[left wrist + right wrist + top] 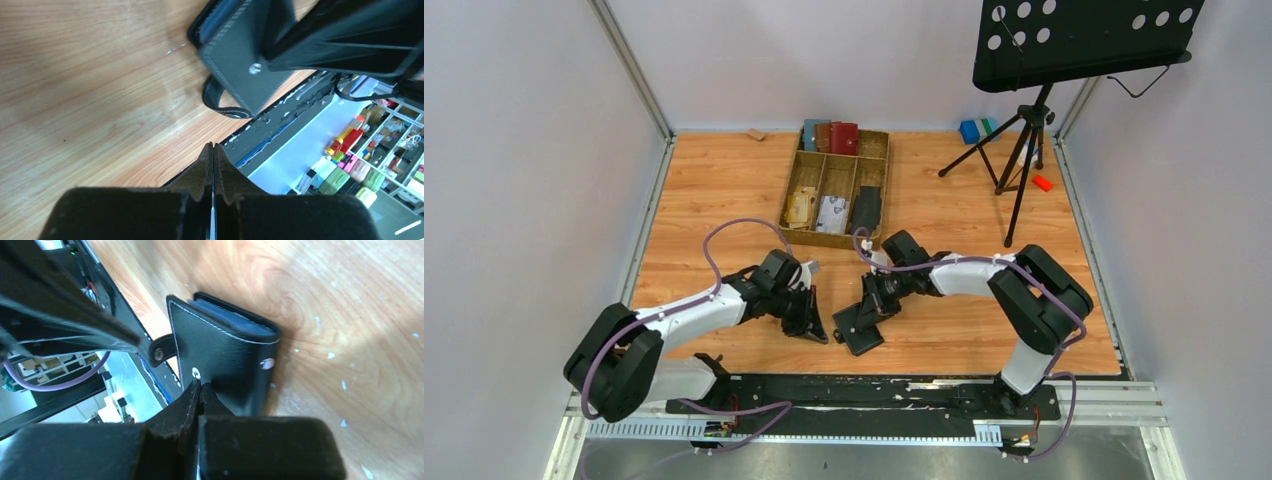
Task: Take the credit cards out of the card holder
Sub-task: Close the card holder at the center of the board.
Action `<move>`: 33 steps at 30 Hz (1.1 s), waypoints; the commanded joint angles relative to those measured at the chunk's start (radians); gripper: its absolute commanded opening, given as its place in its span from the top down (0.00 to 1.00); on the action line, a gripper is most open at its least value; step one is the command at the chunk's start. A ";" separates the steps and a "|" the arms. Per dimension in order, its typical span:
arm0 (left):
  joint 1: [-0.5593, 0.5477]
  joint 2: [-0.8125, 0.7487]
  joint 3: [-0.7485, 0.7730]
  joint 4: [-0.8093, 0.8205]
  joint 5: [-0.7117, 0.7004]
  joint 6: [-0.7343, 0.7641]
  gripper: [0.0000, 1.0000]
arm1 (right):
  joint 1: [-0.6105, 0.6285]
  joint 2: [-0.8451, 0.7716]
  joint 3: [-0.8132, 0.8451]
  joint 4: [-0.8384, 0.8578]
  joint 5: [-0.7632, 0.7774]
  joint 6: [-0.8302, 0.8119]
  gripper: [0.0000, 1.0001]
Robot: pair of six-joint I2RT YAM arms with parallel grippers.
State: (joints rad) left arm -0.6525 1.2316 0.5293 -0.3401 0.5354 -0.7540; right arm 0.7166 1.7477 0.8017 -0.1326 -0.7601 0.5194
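The left fingers (206,167) are pressed together tip to tip with nothing visible between them, and they hang just above the light-brown wooden surface (724,190). The right fingers (187,400) are likewise closed. Their tips meet the near edge of the small black leather folding card holder (225,355) beside a metal snap stud, but it cannot be determined whether they pinch the cover. The card holder lies folded on the surface between the two arms, close to the near edge. Grey-blue sleeve pages show along its far edge, and its short closure tab (159,354) sticks out to one side. At the back centre of the surface stands a shallow wooden divided tray (796,190). Its rear compartment holds a blue wallet (810,134), a brown wallet (824,136) and a red wallet (845,138), all standing on edge. Of the front compartments, the left holds a tan flat item (799,208), the middle holds whitish flat pieces (831,214) too small to identify, and the right holds a long narrow black flat piece (866,208).
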 commanded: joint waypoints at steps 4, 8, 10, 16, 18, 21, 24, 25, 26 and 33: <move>-0.011 0.100 0.007 0.140 0.037 -0.019 1.00 | -0.026 -0.204 0.054 0.017 0.097 -0.041 1.00; -0.032 0.180 0.078 0.161 0.057 -0.015 1.00 | -0.078 -0.276 0.085 -0.086 0.177 -0.077 1.00; -0.035 0.208 0.127 0.121 0.045 0.016 1.00 | -0.118 -0.335 0.083 -0.128 0.232 -0.080 1.00; -0.027 0.062 0.252 -0.151 -0.310 0.128 1.00 | -0.258 -0.544 0.079 -0.205 0.465 -0.134 0.94; -0.023 0.004 0.292 -0.197 -0.392 0.174 0.96 | -0.298 -0.593 0.076 -0.200 0.512 -0.160 0.88; -0.010 -0.053 0.373 -0.276 -0.521 0.251 0.79 | -0.331 -0.657 0.063 -0.166 0.575 -0.211 0.75; -0.002 -0.118 0.406 -0.298 -0.619 0.356 0.47 | -0.339 -0.711 0.041 -0.127 0.665 -0.248 0.69; 0.004 -0.139 0.404 -0.296 -0.651 0.384 0.28 | -0.339 -0.725 0.031 -0.116 0.703 -0.254 0.67; 0.012 -0.155 0.404 -0.294 -0.683 0.409 0.13 | -0.339 -0.739 0.015 -0.098 0.742 -0.258 0.65; 0.171 -0.177 0.360 -0.158 -0.827 0.544 0.00 | -0.388 -0.824 -0.112 0.003 0.974 -0.321 0.49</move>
State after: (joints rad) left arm -0.5648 1.0622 0.9131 -0.5854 -0.1528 -0.3271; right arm 0.3695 0.9623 0.7422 -0.2195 0.0338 0.2588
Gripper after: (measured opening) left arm 0.996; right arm 0.429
